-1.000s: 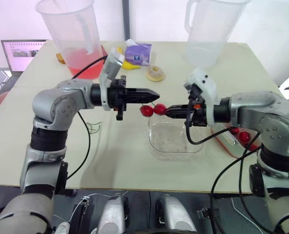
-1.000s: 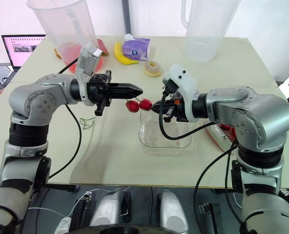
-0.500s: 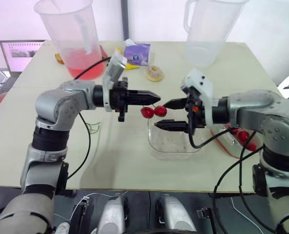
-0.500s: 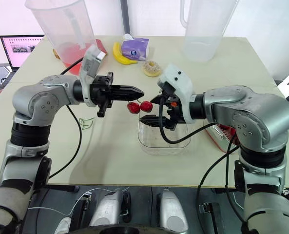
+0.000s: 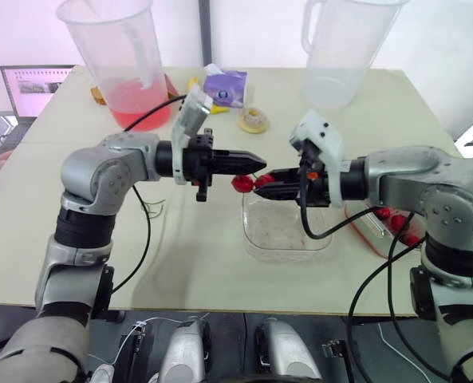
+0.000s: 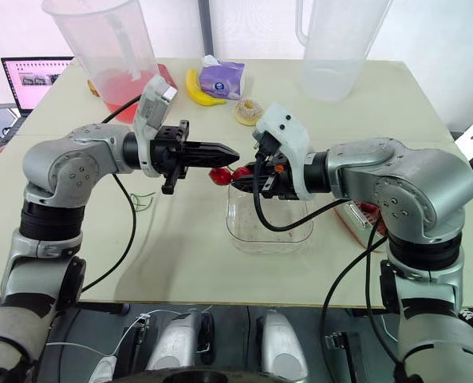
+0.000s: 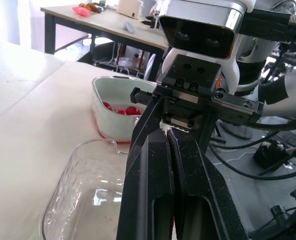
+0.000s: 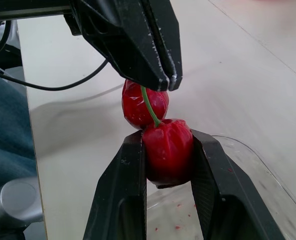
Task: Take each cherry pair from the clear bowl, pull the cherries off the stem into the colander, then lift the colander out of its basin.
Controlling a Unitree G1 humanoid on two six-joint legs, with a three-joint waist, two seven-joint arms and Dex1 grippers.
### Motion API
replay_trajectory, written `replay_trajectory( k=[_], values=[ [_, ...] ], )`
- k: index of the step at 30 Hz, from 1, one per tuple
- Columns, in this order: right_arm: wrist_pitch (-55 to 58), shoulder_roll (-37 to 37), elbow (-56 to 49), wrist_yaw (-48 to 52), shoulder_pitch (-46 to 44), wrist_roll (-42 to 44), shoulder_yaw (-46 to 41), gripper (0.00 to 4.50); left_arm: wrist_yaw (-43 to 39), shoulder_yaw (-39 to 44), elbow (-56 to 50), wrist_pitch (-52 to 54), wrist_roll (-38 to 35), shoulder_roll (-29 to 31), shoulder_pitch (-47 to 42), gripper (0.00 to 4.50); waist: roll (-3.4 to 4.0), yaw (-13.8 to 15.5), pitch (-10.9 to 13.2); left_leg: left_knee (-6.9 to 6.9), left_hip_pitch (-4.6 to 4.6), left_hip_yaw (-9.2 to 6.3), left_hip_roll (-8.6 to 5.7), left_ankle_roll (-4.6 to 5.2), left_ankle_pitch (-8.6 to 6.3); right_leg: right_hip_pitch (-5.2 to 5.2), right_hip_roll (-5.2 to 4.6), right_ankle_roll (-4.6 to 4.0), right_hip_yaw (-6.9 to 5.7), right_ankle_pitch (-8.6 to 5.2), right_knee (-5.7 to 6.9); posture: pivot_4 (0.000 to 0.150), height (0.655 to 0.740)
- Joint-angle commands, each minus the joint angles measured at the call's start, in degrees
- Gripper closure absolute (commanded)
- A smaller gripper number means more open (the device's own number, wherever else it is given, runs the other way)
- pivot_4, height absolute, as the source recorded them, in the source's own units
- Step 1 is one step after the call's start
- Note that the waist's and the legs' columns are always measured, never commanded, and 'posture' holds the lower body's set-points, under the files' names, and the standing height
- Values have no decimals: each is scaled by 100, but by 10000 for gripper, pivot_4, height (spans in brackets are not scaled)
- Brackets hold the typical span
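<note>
A red cherry pair (image 5: pixel 241 183) hangs in the air over the near-left rim of the clear bowl (image 5: pixel 288 233). My left gripper (image 5: pixel 260 163) is shut on the green stem (image 8: pixel 149 106) from the left. My right gripper (image 8: pixel 167 140) is closing on the nearer cherry (image 8: pixel 167 150); the second cherry (image 8: pixel 137 104) hangs free behind it. The two grippers meet tip to tip. The white colander (image 7: pixel 112 127), with several red cherries in it, sits in its red basin to the right of the bowl, partly hidden by my right arm.
At the back stand a pitcher with red liquid (image 5: pixel 120 60) and a clear pitcher (image 5: pixel 340 48). Between them lie a purple packet (image 5: pixel 226 86), a banana and a ring-shaped pastry (image 5: pixel 254 120). A laptop (image 5: pixel 37 88) stands at far left. Loose green stems (image 5: pixel 152 209) lie left of the bowl.
My right gripper, shut by the cherries a second ago, opened wide half a second ago and is now closing on one cherry. The left gripper kept hold of the stem.
</note>
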Motion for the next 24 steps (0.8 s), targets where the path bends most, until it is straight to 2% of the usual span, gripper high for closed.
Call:
replay_trajectory(
  k=[1,12,15,20,24],
  values=[
    [-106,-85,-120,-12,-75,131,-91,38028,15,52,-98,-33,-76,-7,-113,45000,0,0,0,0,0,0,0,0,0,0,0,0,0,0,0,1500,7400],
    [73,-226,-475,-344,1008,246,-403,38033,200,112,-175,13,-146,-23,-74,45000,-2,3,1,0,-2,0,0,4,-3,2,-2,0,0,0,-5,1500,7400],
    [258,-30,-482,-589,1033,319,-890,38033,233,139,-214,37,-175,-19,-45,45000,-2,-19,1,-1,-2,0,2,4,-2,0,1,0,1,0,-4,1500,7400],
    [624,-467,-696,-816,1462,212,-1969,38033,285,187,-205,67,-218,-14,4,45000,-2,44,1,-1,-4,0,0,5,-3,2,-2,1,-1,0,-7,1500,7400],
    [725,-955,-482,-1422,1899,-469,-2704,38033,329,186,-223,56,-235,-28,56,45000,-2,32,1,-1,-5,2,-4,9,-5,6,-8,1,-1,0,-14,1500,7400]
  ],
)
